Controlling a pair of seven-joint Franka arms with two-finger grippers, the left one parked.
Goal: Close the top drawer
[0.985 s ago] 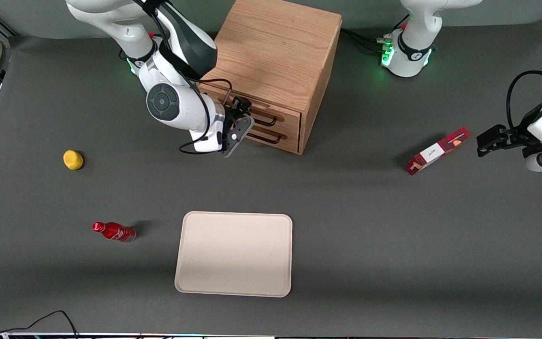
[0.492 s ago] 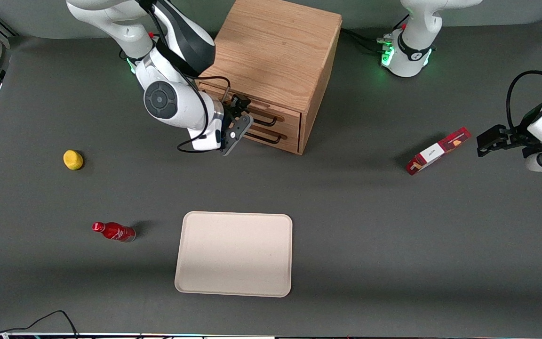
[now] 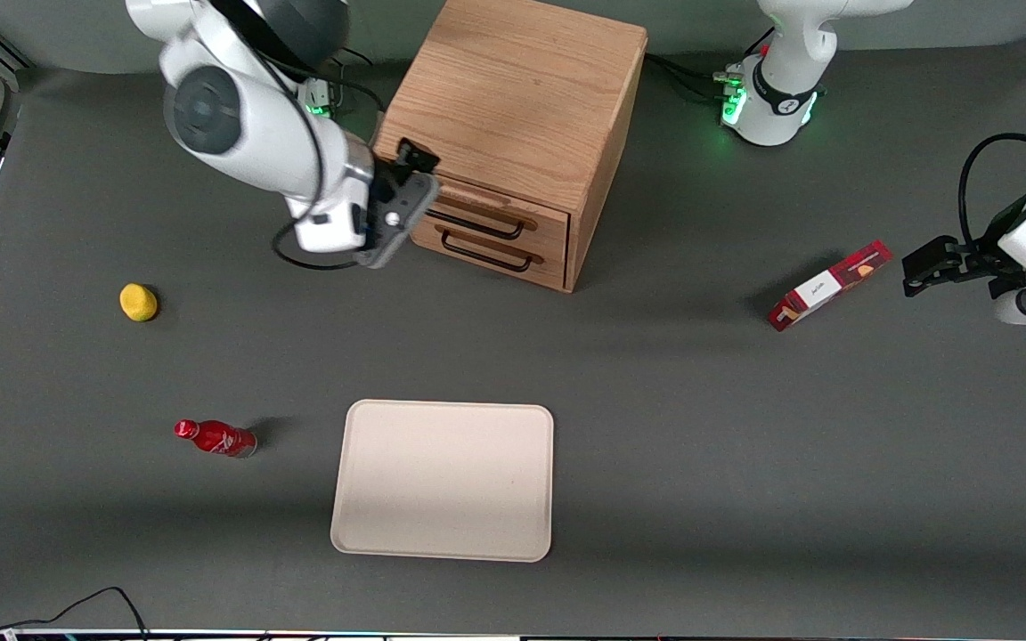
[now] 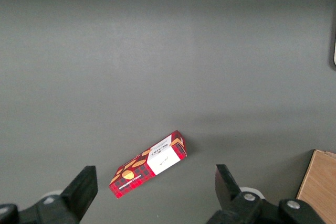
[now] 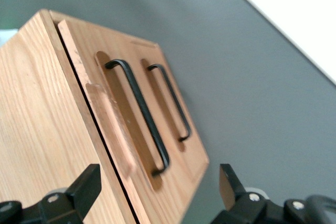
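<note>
The oak cabinet (image 3: 522,98) stands at the back of the table. The top drawer (image 3: 488,210) has a thin black bar handle (image 3: 476,224), and its front sits level with the lower drawer's front (image 3: 495,258). My right gripper (image 3: 408,182) is open and empty. It hangs in the air beside the cabinet's front corner, toward the working arm's end, touching nothing. In the right wrist view the open gripper (image 5: 157,192) frames the cabinet's front edge. That view shows the top drawer (image 5: 123,135) with its handle (image 5: 139,114), and the lower handle (image 5: 170,100).
A beige tray (image 3: 442,481) lies nearer the front camera, also visible in the right wrist view (image 5: 294,14). A red bottle (image 3: 215,438) and a yellow fruit (image 3: 138,302) lie toward the working arm's end. A red box (image 3: 829,285) lies toward the parked arm's end and also shows in the left wrist view (image 4: 148,164).
My gripper has left the drawer fronts, rising and moving toward the working arm's end. The top drawer front still sits level with the lower one.
</note>
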